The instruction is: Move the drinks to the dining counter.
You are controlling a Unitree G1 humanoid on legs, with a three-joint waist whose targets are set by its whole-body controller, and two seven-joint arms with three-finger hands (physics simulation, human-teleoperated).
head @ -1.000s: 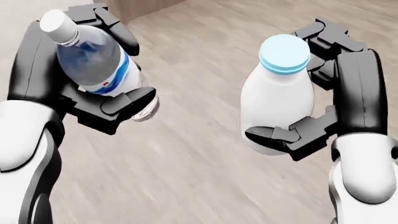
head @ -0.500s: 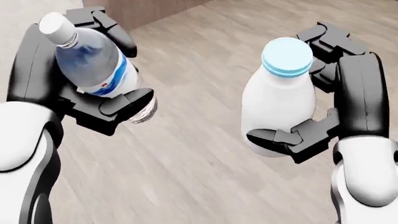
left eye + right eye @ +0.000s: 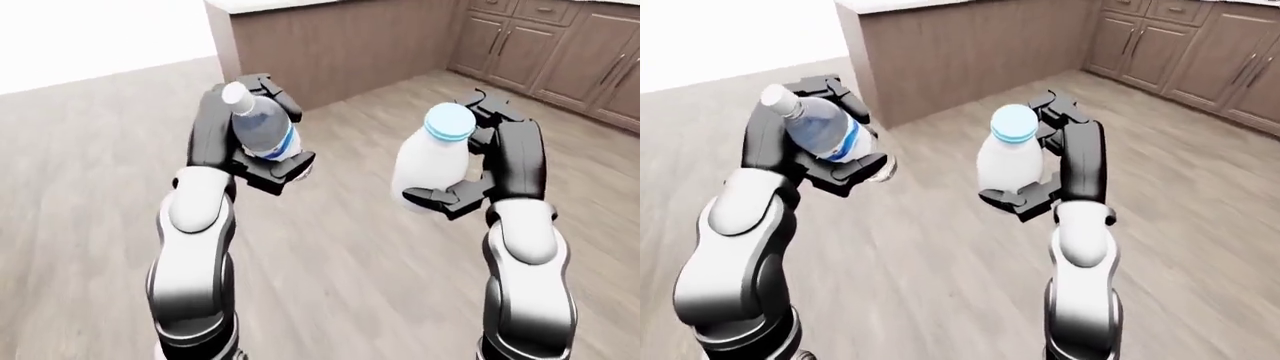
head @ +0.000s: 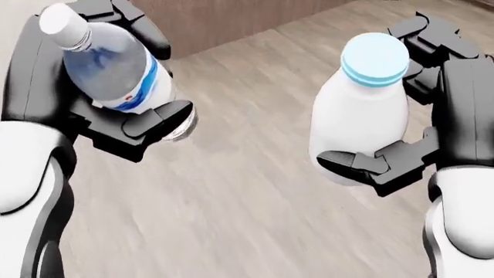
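Note:
My left hand (image 4: 116, 110) is shut on a clear water bottle (image 4: 108, 63) with a white cap and a blue label, tilted to the upper left. Over on the right, my right hand (image 4: 421, 121) is shut on a white milk bottle (image 4: 359, 124) with a light blue cap, held upright. Both drinks hang above the wooden floor, about chest high in the left-eye view, the water bottle (image 3: 262, 129) left of the milk bottle (image 3: 430, 161).
A brown wood-panelled counter block (image 3: 340, 45) with a pale top stands at the top middle of the left-eye view. Brown cabinets (image 3: 560, 52) with drawers line the top right. Light plank floor (image 3: 90, 187) spreads all around.
The whole picture has shifted as the camera moved: the counter's brown panel has grown along the top of the head view. Both hands keep their bottles, now slightly larger and higher in the frame.

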